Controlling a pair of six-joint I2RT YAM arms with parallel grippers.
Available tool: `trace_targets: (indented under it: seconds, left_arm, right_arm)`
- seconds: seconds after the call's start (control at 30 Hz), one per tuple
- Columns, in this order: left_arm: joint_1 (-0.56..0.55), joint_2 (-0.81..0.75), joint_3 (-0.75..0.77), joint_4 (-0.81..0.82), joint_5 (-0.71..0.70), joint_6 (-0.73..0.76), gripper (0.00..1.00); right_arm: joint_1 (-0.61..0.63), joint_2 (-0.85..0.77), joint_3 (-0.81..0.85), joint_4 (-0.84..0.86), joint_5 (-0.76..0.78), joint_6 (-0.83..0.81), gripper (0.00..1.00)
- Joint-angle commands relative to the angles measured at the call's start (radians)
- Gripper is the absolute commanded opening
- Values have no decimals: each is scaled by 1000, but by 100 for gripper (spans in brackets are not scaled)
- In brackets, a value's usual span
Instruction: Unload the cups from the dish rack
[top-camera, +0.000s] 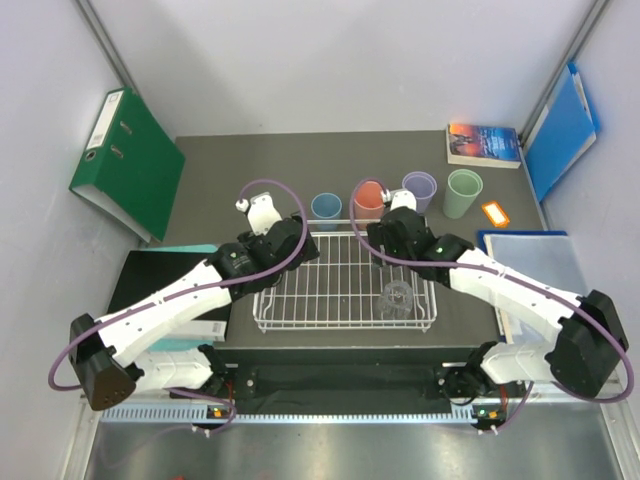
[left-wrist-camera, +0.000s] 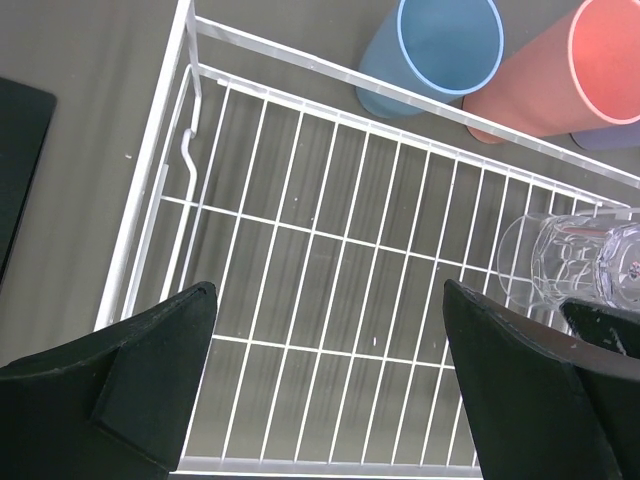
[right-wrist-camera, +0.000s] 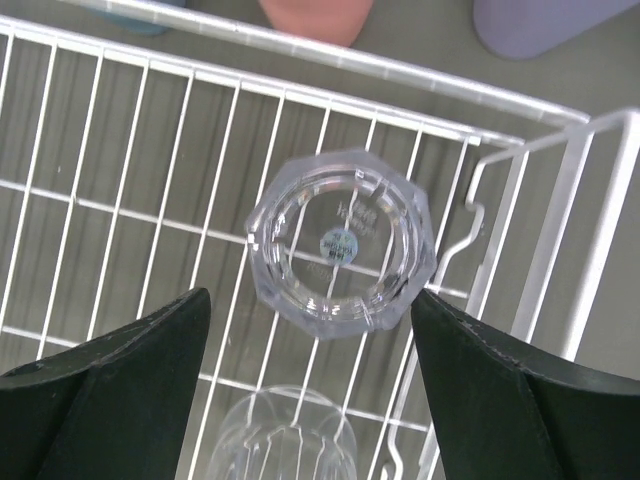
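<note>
The white wire dish rack (top-camera: 345, 326) sits mid-table. A clear faceted glass (top-camera: 398, 298) stands in its right part. In the right wrist view this glass (right-wrist-camera: 340, 245) stands upside down, with a second clear glass (right-wrist-camera: 285, 435) at the frame's bottom edge. My right gripper (right-wrist-camera: 308, 300) is open above the upside-down glass, and also shows in the top view (top-camera: 383, 245). My left gripper (left-wrist-camera: 330, 290) is open and empty over the rack's bare left half (left-wrist-camera: 165, 130); it also shows in the top view (top-camera: 298, 245). Blue (top-camera: 326, 207), salmon (top-camera: 368, 198), lilac (top-camera: 420, 190) and green (top-camera: 463, 192) cups stand on the table behind the rack.
A green binder (top-camera: 128, 165) leans at the back left. A book (top-camera: 484, 144), a blue folder (top-camera: 562, 130) and a small orange tag (top-camera: 495, 213) are at the back right. Black and teal items (top-camera: 160, 275) lie left of the rack, and papers (top-camera: 535, 260) lie to its right.
</note>
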Motion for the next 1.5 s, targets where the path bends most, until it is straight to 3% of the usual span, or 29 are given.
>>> trace_targets:
  seconds: [0.0, 0.2, 0.4, 0.5, 0.53, 0.6, 0.63, 0.73, 0.8, 1.03, 1.13, 1.17, 1.23, 1.37, 1.47]
  left_arm:
    - [3, -26, -1, 2, -32, 8, 99]
    - [3, -7, -2, 23, -24, 19, 99]
    - [3, -4, 5, 26, -26, 28, 99]
    - [3, -12, -1, 28, -30, 28, 99]
    - [3, -14, -5, 22, -32, 25, 99]
    - [3, -23, -11, 20, -35, 22, 99]
    - [3, -24, -13, 20, -35, 22, 99]
    - [4, -29, -12, 20, -41, 22, 99]
    - [3, -33, -4, 16, -44, 22, 99]
    - [6, -52, 18, 83, -21, 43, 99]
    - [12, -92, 1, 219, 54, 59, 99]
    - [20, -130, -14, 274, 138, 63, 99]
    - [55, -174, -82, 463, 231, 50, 99]
    - [144, -271, -215, 789, 498, -58, 99]
    - [225, -277, -300, 983, 681, -140, 99]
  right_arm:
    - [-5, 17, 64, 60, 63, -26, 81]
    - [-34, 107, 86, 77, 61, -36, 84]
    - [-48, 163, 95, 103, 36, -40, 81]
    - [-52, 156, 90, 114, 33, -41, 65]
    - [-49, 144, 92, 114, 33, -41, 49]
    - [-53, 123, 90, 112, 39, -40, 34]
    - [-53, 100, 92, 108, 42, -38, 23]
    - [-48, 30, 153, 34, 28, -15, 5]
    - [-19, -26, 222, -44, 21, -1, 1]
    - [-5, -267, 273, -61, -76, 77, 0]
    - [-10, -346, 230, 15, -142, 95, 0]
    - [-14, -371, 207, 54, -186, 103, 0]
    - [-42, -420, 132, 165, -252, 131, 0]
    - [-154, -416, 70, 304, -531, 241, 0]
    - [-249, -428, -22, 516, -690, 359, 0]
